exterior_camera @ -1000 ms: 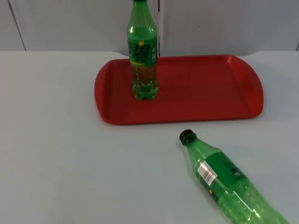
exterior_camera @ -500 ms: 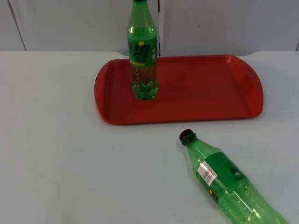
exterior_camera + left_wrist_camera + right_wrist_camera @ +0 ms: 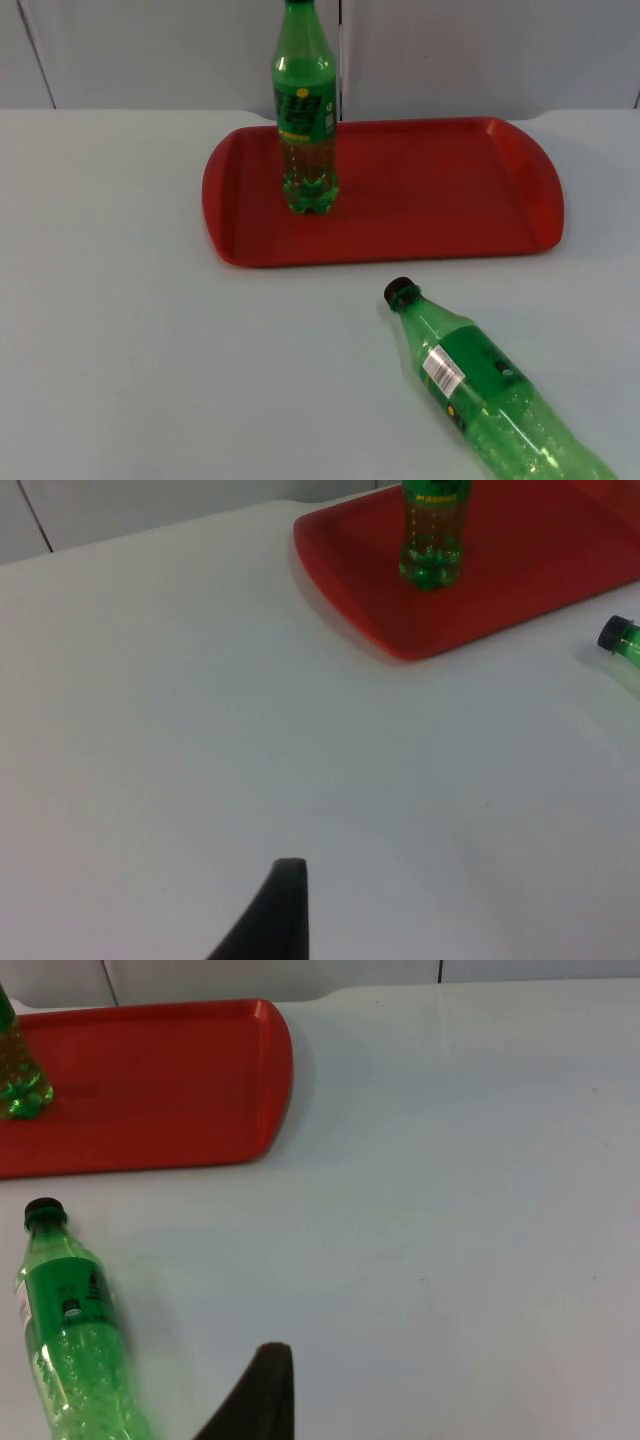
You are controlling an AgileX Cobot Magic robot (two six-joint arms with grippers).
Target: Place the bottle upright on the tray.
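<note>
One bottle [image 3: 305, 120] is already standing on the tray [image 3: 440, 190]; the lying bottle [image 3: 490, 390] is resting on the table [image 3: 150, 350] just beside it. I'm waiting with both arms back; can't tell my grippers' state.

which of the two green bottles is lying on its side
The bottle on the table, in front of the red tray; the other bottle stands upright on it.

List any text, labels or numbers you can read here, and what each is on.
None can be quoted.
Standing bottle on the red tray: label with yellow and dark print, too blurred to read.
Lying bottle on the table: white barcode patch and green label, characters too small.
</note>
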